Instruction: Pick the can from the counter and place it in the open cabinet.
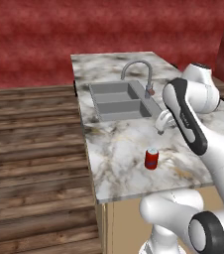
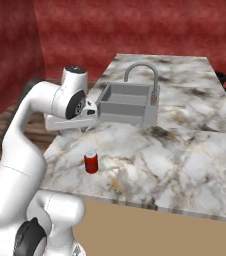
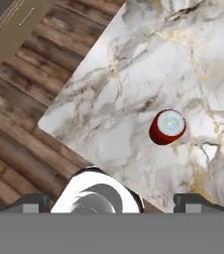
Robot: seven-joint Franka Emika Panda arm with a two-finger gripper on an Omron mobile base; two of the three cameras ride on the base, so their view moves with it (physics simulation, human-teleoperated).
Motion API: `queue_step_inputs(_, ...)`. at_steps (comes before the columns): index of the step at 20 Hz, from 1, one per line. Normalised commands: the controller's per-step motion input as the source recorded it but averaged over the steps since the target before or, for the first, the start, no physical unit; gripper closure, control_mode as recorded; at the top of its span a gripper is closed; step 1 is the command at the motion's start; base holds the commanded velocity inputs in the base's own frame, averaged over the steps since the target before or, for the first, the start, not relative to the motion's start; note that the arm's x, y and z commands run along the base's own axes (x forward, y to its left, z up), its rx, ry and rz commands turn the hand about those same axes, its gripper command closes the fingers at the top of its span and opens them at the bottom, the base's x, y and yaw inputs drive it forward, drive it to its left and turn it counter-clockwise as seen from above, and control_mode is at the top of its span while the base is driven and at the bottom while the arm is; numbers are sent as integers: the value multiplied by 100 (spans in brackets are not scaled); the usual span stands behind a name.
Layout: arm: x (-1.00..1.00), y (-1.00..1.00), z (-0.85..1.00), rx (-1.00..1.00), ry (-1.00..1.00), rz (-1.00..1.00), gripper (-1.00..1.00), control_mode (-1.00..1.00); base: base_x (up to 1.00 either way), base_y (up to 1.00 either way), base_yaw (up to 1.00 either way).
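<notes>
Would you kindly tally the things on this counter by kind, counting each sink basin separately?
Red can: 1
Sink basins: 2
Faucet: 1
Total: 4

A brown wooden plank floor (image 1: 34,149) is stretching out well below the claw (image 1: 160,128) and off to its left. A mottled dark red wall (image 1: 84,30) is rising far beyond the claw, past the worktop's far end. A plain tan base cabinet front (image 2: 160,235) is standing below the claw, under the worktop's near edge.
</notes>
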Motion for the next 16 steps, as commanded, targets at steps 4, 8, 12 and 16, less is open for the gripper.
queue_step_inputs(4, -14, -11, -22, 7, -6, 19, -100, -100, 0, 0, 0)
queue_step_inputs(8, -8, -12, -12, 8, -7, 18, -100, -100, 0, 0, 0)
queue_step_inputs(12, -6, -8, -9, 7, -8, 17, -100, -100, 0, 0, 0)
queue_step_inputs(16, -4, -7, -12, 6, -9, 18, -100, -100, 0, 0, 0)
